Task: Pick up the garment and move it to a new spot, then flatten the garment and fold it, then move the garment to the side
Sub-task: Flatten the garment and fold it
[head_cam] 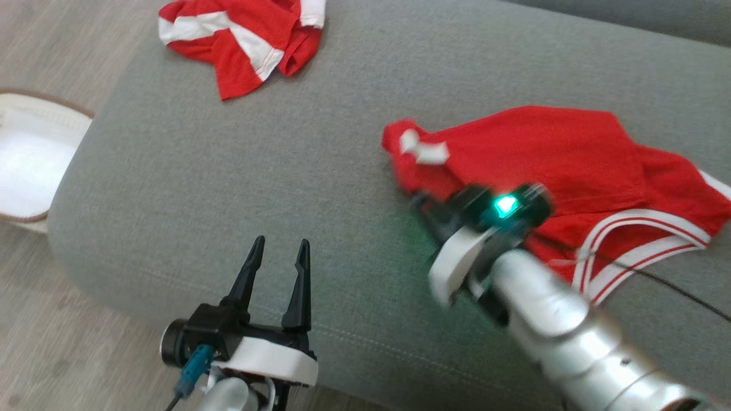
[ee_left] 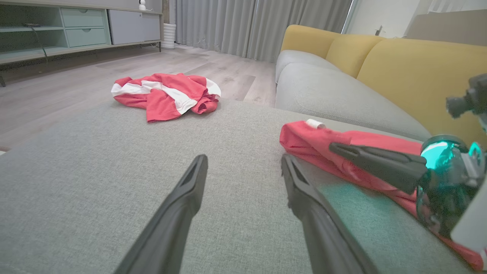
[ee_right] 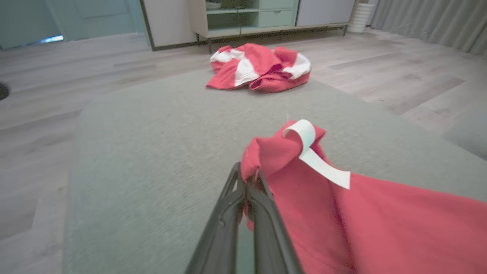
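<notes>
The left gripper [head_cam: 281,242] hovers at the near edge of the grey seat cushion [head_cam: 257,142], its two fingers spread apart with nothing between them. To its right, the right gripper [ee_right: 247,176] has its fingers pressed together and pinches the near left edge of the red garment [head_cam: 542,154]. The right wrist view shows this pinch plainly, whereas the head view shows that gripper blurred, with a green light on its body. The red garment lies on the right part of the cushion, its white-striped trim towards the right edge. One white label [ee_right: 304,134] curls up at the garment's left corner, just beyond the pinch. A second garment [head_cam: 240,34], red with white bands, lies crumpled at the far left corner of the same cushion, well apart from the first. The left wrist view adds the yellow backrests [ee_left: 399,72], a low cabinet [ee_left: 76,30] and grey curtains [ee_left: 247,26] across the wooden floor. Count: two grippers, two garments, one label.
</notes>
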